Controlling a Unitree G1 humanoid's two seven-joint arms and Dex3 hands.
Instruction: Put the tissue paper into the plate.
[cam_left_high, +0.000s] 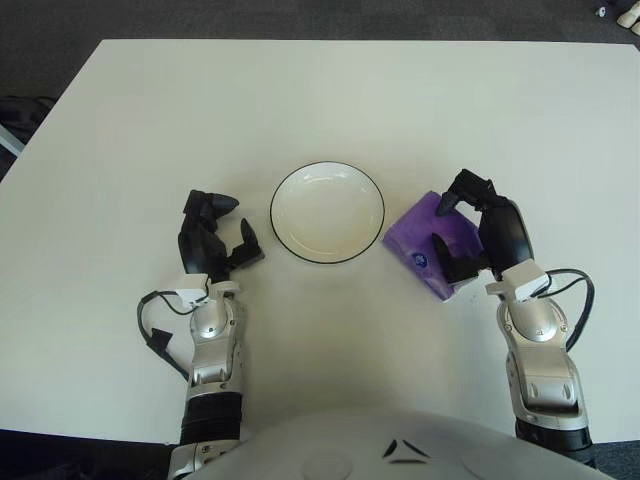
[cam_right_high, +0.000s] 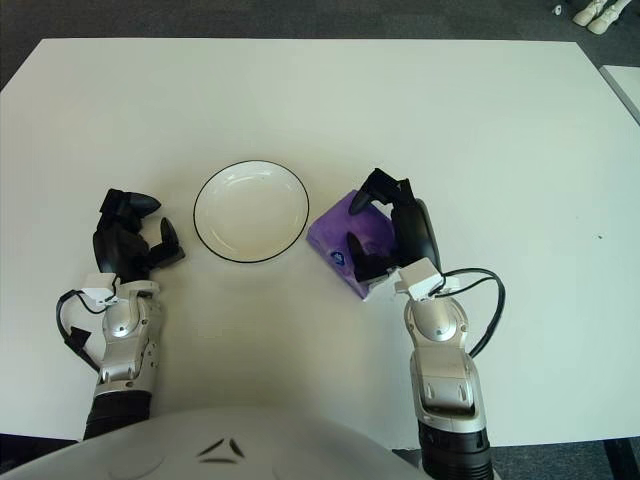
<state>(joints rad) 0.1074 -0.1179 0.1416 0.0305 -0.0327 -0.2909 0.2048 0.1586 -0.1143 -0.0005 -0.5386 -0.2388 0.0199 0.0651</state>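
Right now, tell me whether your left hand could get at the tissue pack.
Probably not easily. The left hand shows left of the plate, which lies between it and the tissue pack; the right hand is already over the pack, still open.

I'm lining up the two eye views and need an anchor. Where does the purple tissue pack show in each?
Left eye view: the tissue pack sits right of centre, just right of the plate, under the right hand.
Right eye view: the pack lies near the middle.
Shared landmark: the black-rimmed plate, directly left of the pack in both.
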